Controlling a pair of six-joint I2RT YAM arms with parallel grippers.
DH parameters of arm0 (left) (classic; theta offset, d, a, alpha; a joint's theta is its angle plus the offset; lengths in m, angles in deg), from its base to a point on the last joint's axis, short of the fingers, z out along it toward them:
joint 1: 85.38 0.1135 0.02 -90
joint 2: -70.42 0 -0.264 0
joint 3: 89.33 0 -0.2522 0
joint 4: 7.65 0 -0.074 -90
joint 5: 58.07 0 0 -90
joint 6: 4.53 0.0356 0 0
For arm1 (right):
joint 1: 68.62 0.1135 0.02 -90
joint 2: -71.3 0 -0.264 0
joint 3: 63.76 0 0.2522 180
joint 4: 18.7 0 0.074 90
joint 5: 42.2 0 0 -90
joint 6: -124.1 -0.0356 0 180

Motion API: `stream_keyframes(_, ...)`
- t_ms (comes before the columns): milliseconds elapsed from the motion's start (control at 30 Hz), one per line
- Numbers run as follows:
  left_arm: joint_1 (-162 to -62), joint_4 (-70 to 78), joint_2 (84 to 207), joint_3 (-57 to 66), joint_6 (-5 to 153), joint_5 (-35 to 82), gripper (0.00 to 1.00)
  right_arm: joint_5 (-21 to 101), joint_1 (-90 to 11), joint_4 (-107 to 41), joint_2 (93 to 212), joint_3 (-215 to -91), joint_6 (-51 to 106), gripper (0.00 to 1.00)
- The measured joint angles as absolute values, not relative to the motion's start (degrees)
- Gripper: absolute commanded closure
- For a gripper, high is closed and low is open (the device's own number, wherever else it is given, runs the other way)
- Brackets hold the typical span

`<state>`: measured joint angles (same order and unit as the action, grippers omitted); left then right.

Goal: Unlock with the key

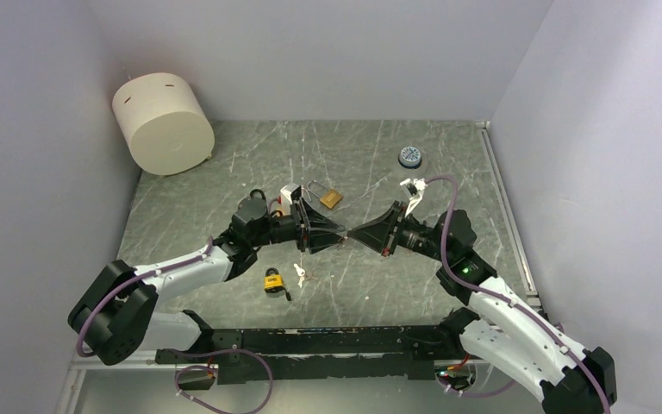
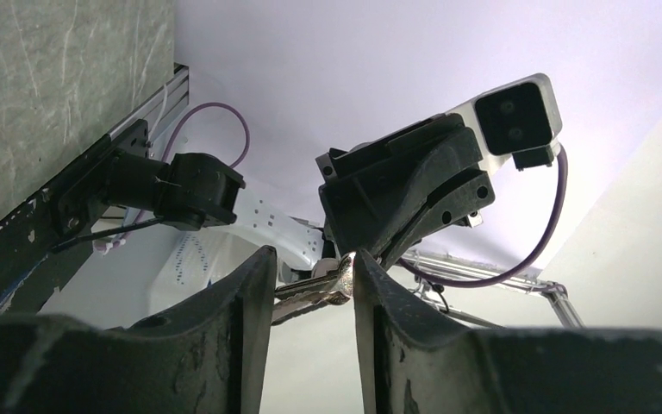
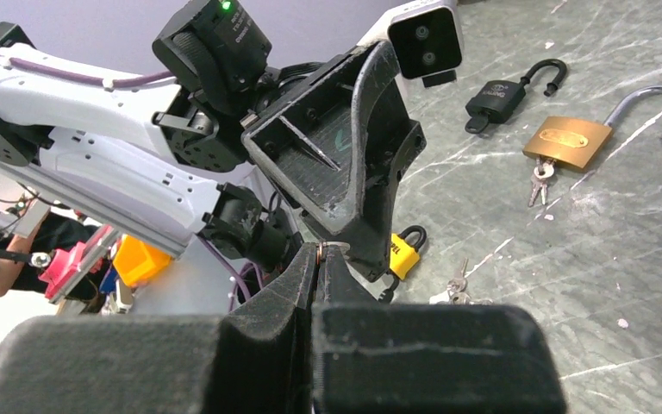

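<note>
My two grippers meet tip to tip above the middle of the table. My right gripper (image 1: 353, 235) is shut on a thin key ring (image 3: 325, 247). The silver keys (image 2: 319, 289) on that ring span the gap between my left gripper's fingers (image 2: 310, 285), with the key head against one finger and the blades against the other. A yellow padlock (image 1: 271, 281) lies below the grippers beside loose keys (image 1: 302, 274). A brass padlock (image 1: 331, 197) with an open shackle and a black padlock (image 3: 504, 93) lie further back.
A large white cylinder (image 1: 164, 123) stands at the back left corner. A small blue-and-white round object (image 1: 410, 156) lies at the back right. The white camera on my left wrist shows near the brass padlock. Grey walls close in three sides.
</note>
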<state>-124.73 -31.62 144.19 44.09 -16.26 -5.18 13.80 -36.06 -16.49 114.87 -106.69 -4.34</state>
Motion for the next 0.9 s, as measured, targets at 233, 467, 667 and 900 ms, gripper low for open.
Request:
stream_keyframes(233, -124.5, -32.3, 144.2, 45.1, -17.7, -3.7, 0.64, 12.5, -36.0, -16.5, 112.3, -104.6, -2.8, 1.0)
stream_keyframes(467, -124.4, -37.1, 145.7, 45.8, -20.7, -2.6, 0.68, 11.3, -36.0, -18.1, 111.6, -104.1, -0.1, 1.0)
stream_keyframes(667, -124.4, -39.9, 148.2, 45.8, -22.4, -2.6, 0.83, 11.3, -36.0, -18.5, 113.4, -104.1, 0.7, 1.0)
stream_keyframes(900, -124.4, -39.1, 148.1, 45.8, -21.5, -2.5, 0.97, 11.5, -36.0, -18.7, 114.0, -104.1, 0.7, 1.0)
